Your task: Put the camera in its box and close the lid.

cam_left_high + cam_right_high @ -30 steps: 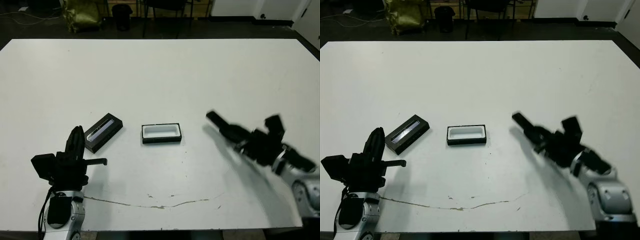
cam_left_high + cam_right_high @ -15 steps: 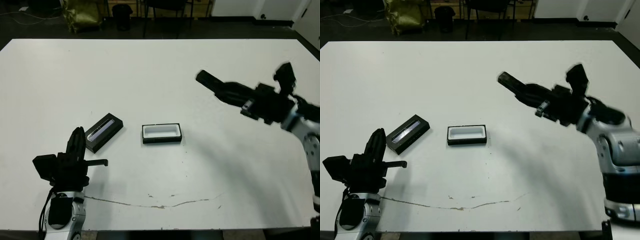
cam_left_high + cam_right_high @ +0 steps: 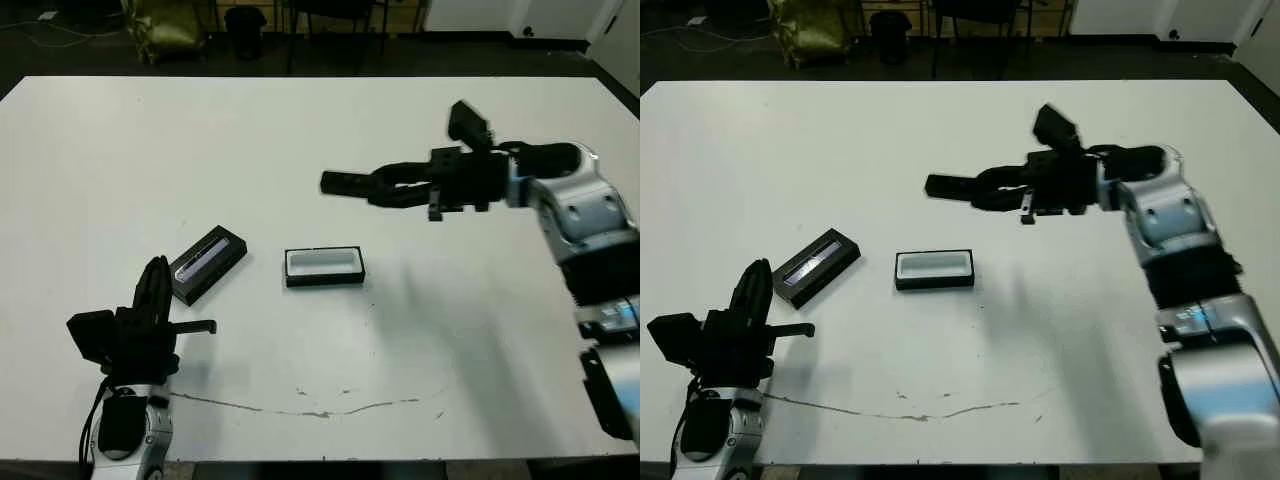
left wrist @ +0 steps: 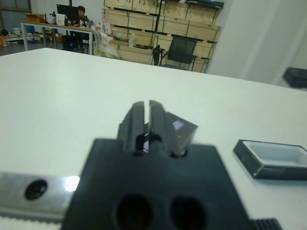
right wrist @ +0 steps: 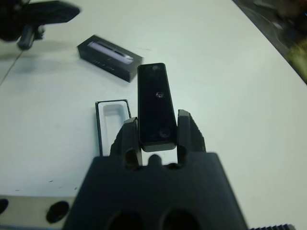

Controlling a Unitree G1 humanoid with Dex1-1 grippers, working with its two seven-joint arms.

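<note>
The small matte black camera bar is clamped in the right pincer, above the white-lined shallow black box; misalignment could catch its rim.

Box mid-surface; lid just at its 9 o'clock; left claw at lid's 7; camera in right claw, at box's 12, above surface.
</note>
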